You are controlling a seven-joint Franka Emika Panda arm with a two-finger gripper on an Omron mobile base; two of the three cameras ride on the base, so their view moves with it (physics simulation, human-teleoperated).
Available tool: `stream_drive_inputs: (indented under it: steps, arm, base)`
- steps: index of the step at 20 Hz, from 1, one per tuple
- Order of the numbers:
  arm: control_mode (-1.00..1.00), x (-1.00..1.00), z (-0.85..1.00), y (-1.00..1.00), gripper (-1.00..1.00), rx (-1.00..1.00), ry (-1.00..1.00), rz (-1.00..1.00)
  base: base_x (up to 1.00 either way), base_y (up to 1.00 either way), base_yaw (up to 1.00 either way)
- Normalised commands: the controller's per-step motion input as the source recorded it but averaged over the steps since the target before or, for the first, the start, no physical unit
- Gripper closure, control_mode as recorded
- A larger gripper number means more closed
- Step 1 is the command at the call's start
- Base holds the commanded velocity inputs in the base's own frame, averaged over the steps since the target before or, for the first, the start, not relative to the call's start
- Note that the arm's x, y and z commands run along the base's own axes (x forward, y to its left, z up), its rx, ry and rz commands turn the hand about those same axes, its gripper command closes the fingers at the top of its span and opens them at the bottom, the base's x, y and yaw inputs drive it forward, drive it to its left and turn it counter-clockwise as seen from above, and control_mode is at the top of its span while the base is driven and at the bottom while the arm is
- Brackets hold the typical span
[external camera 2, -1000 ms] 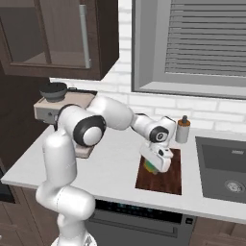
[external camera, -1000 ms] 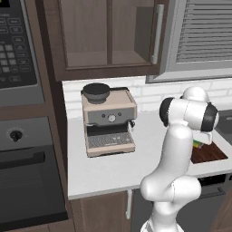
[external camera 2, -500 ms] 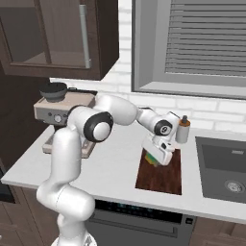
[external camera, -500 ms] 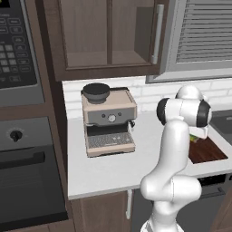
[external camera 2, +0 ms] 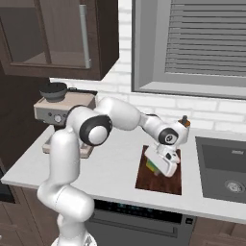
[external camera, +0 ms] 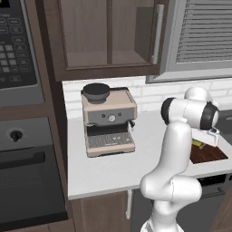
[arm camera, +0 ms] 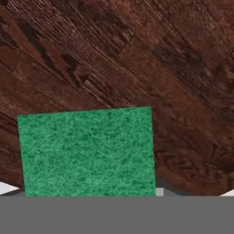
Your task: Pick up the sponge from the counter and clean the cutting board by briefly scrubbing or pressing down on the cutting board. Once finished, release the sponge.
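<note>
One sponge (external camera 2: 153, 165): green top, yellow-orange underside, pinched in the gripper (external camera 2: 163, 169) above the cutting board (external camera 2: 161, 178).
Gripper: jaws pressed against the sponge, hand tilted down over the board's left part.
Cutting board: dark reddish-brown wood, flat on the counter (external camera 2: 115, 173), left of the sink (external camera 2: 224, 174).
Coffee machine (external camera: 109, 120): on the counter, well apart from the board.
Hand view: green sponge face against wood grain.
</note>
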Motion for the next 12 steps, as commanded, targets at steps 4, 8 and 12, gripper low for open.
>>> stream_drive_inputs:
  steps: [4, 8, 12]
  arm:
    - [-1.0, -0.86, -0.21, 0.01, 1.0, 0.0, 0.01, -0.03]
    - [-1.0, -0.51, -0.11, 0.15, 1.0, 0.0, 0.06, -0.02]
    - [-1.0, -0.21, -0.16, 0.33, 1.0, 0.0, 0.05, -0.02]
  base:
    - [0.0, 0.0, 0.0]
    - [0.0, 0.0, 0.0]
    - [0.0, 0.0, 0.0]
